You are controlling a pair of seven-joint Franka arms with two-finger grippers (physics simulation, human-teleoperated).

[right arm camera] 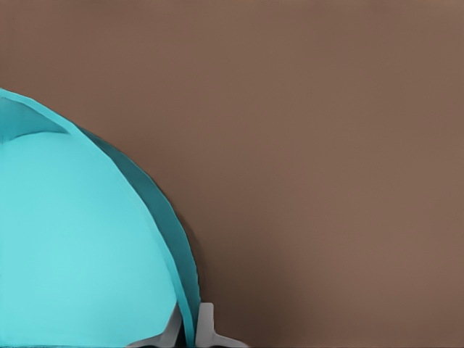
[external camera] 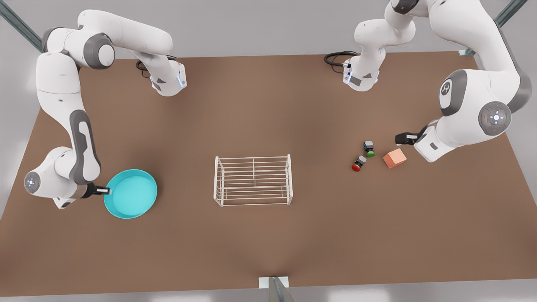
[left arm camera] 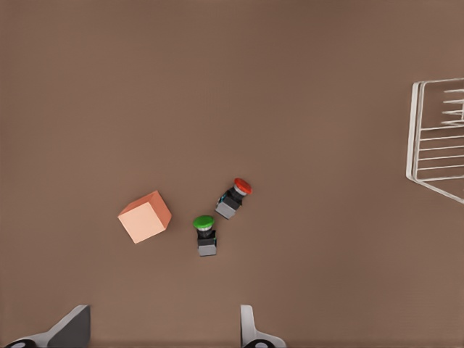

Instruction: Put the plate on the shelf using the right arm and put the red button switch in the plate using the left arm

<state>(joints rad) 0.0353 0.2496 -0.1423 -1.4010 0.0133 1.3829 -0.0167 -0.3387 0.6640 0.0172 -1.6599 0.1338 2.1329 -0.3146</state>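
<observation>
Front view: the plate (external camera: 131,193) lay nearest the camera, on the table (external camera: 268,251) at the front view's left, well apart from the shelf (external camera: 253,180) at centre. The right gripper (external camera: 102,191) was clamped on the plate's rim. At the front view's right, the left gripper (external camera: 405,138) hung above the orange-pink cube (external camera: 394,158), near the red button switch (external camera: 358,163) and the green switch (external camera: 369,149).

Left wrist view: its fingers (left arm camera: 250,330) stood spread wide and empty above the red switch, which lay on its side on the table.

Right wrist view: both fingers (right arm camera: 206,326) pinched the plate's rim between them.

Judgement: the plate was gripped but not yet shelved; the switch remained untouched.
</observation>
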